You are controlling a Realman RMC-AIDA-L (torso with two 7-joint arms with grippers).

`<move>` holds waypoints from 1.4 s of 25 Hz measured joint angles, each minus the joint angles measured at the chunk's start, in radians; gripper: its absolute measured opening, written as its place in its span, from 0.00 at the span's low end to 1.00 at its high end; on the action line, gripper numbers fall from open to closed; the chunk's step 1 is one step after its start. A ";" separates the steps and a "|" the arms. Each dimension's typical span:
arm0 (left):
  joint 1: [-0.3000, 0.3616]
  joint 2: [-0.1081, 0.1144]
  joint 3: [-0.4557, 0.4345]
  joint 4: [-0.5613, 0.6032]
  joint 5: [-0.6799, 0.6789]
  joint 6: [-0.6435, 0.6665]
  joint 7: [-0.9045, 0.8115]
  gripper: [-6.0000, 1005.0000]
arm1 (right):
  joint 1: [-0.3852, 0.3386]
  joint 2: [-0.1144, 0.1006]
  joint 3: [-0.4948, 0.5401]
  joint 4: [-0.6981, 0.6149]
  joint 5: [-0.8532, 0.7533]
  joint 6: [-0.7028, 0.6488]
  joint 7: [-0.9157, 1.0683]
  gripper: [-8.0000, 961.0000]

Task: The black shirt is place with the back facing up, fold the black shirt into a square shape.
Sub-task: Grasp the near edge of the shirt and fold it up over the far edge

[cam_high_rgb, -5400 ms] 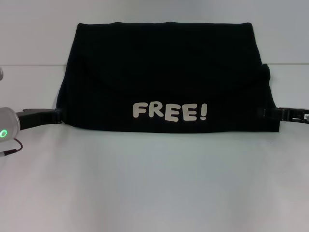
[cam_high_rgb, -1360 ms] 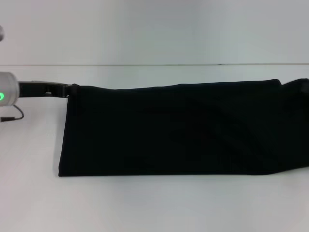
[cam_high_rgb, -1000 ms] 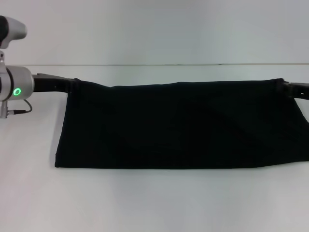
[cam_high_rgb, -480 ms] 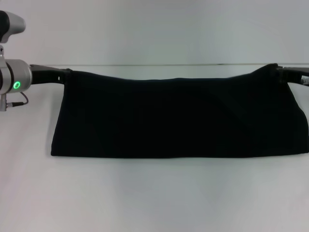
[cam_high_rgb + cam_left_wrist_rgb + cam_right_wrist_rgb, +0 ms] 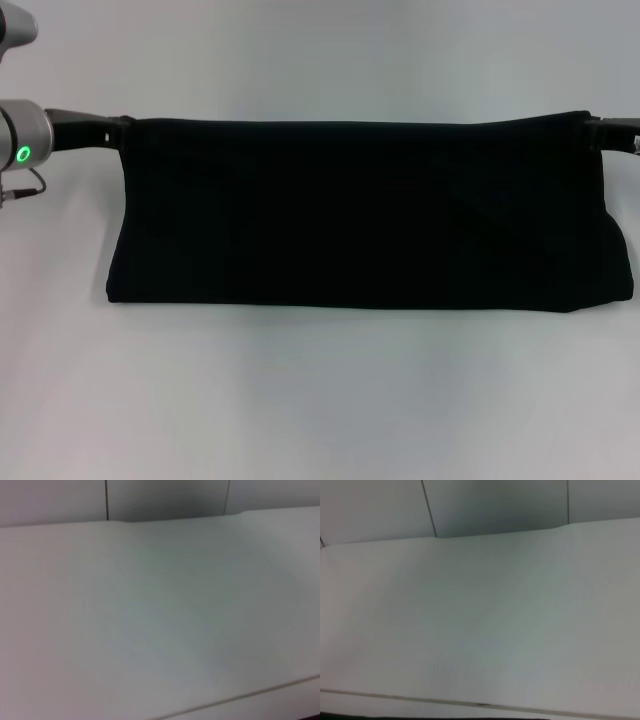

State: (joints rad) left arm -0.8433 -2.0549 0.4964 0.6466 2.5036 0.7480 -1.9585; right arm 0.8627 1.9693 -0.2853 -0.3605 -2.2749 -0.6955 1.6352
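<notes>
Shirt (image 5: 365, 215), black and folded into a wide band, hung stretched flat between two grippers above the white table (image 5: 320, 400). Left gripper (image 5: 122, 124) was clamped on its top left corner and right gripper (image 5: 592, 128) on its top right corner. Both wrist views showed only bare white table.

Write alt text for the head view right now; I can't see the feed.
The black shirt, folded into a wide band, hangs stretched between two end effectors: the left end effector holds its upper left corner, the right end effector its upper right. Its straight lower edge sits above the white table.
</notes>
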 joint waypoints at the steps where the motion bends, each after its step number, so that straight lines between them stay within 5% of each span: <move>1: -0.002 -0.001 0.000 0.003 0.000 -0.001 0.000 0.03 | 0.001 -0.001 0.000 0.000 0.000 0.000 0.000 0.04; 15: -0.009 -0.024 0.003 -0.026 -0.009 -0.100 0.011 0.03 | 0.007 0.010 -0.002 0.014 0.000 0.065 -0.010 0.04; 35: -0.011 -0.024 0.042 -0.056 -0.013 -0.167 0.012 0.04 | 0.012 0.013 -0.009 0.023 0.000 0.087 -0.005 0.04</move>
State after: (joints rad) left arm -0.8546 -2.0785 0.5380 0.5909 2.4911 0.5815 -1.9465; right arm 0.8752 1.9825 -0.2946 -0.3378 -2.2749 -0.6087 1.6304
